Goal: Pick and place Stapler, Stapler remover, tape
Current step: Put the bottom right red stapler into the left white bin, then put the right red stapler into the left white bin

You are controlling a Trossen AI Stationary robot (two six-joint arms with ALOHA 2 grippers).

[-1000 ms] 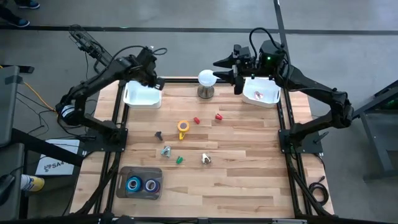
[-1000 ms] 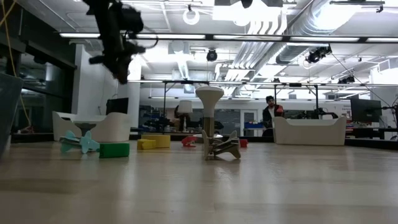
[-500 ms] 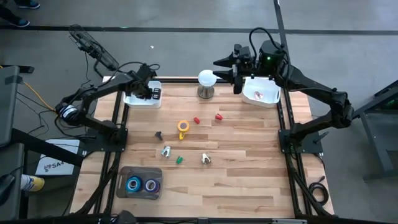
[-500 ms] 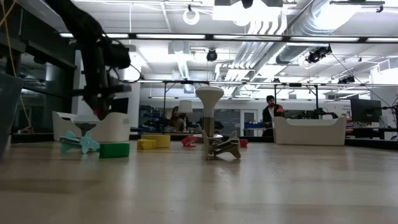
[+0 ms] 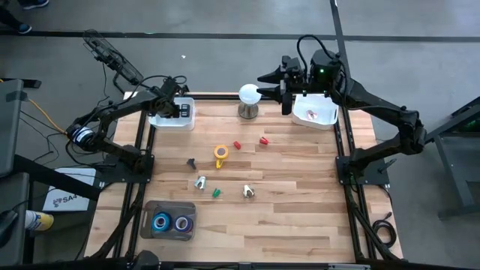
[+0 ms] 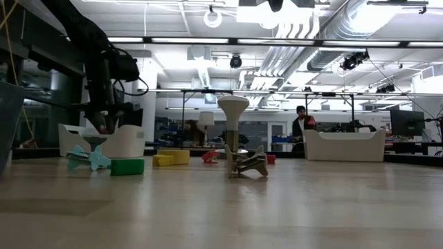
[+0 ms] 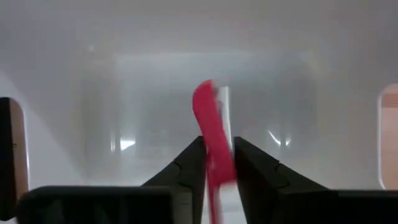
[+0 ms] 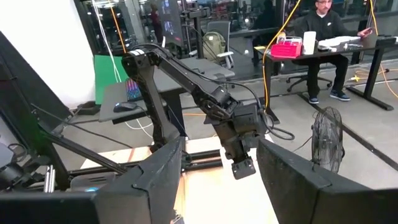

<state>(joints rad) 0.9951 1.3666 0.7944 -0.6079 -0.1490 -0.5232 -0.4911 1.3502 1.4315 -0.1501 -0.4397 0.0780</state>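
On the far left of the bench (image 5: 300,217), the left hand (image 5: 178,112) was down inside a white bin (image 5: 159,120). Its two fingers (image 7: 186,168) were close together on a thin red thing (image 7: 211,140), one finger on each side, and the red thing stood almost straight up over the white floor of the bin. It looked like a hold that was just about to let go, so the red thing could drop into the bin. It may be the stapler remover, but that cannot be told for sure.

Near the front edge, a grey tray (image 5: 148,223) held two tape rolls (image 5: 171,222), one blue and one purple, side by side. They sat together there, well apart from both hands, so they were probably waiting for a later turn.

In the middle of the bench lay small loose pieces: a yellow one (image 5: 220,154), two red ones, a green one and some silvery ones. None of them was being touched. A white-topped stand (image 5: 248,100) stood at the back edge.

On the right, the right hand (image 5: 287,90) hung in the air beside a second white bin (image 5: 317,114). Its fingers were apart and held nothing. This arm seemed to be waiting out of the way while the left one worked.
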